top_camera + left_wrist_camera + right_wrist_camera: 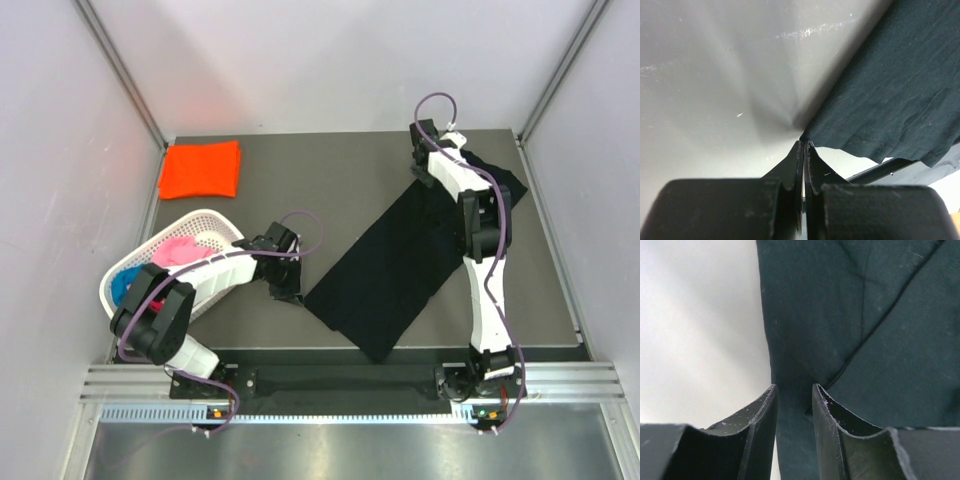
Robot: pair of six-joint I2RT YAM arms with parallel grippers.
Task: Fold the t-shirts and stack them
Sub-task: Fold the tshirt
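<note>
A black t-shirt [385, 270] lies in a long diagonal band across the dark table, from near centre to the far right. My left gripper [290, 296] is shut on its near-left corner; in the left wrist view the cloth [890, 85] runs up from the pinched tips of that gripper [805, 142]. My right gripper [422, 175] stands over the shirt's far end. Its jaws [794, 386] are a narrow gap apart, with the shirt's edge [850, 315] lying flat beneath and between them. A folded orange t-shirt [200, 168] rests at the far left corner.
A white lattice basket [215, 222] sits at the left edge, under my left arm, holding a pink t-shirt [183, 250] and a blue one [125, 282]. Grey walls close in the table on three sides. A metal rail [350, 380] runs along the near edge.
</note>
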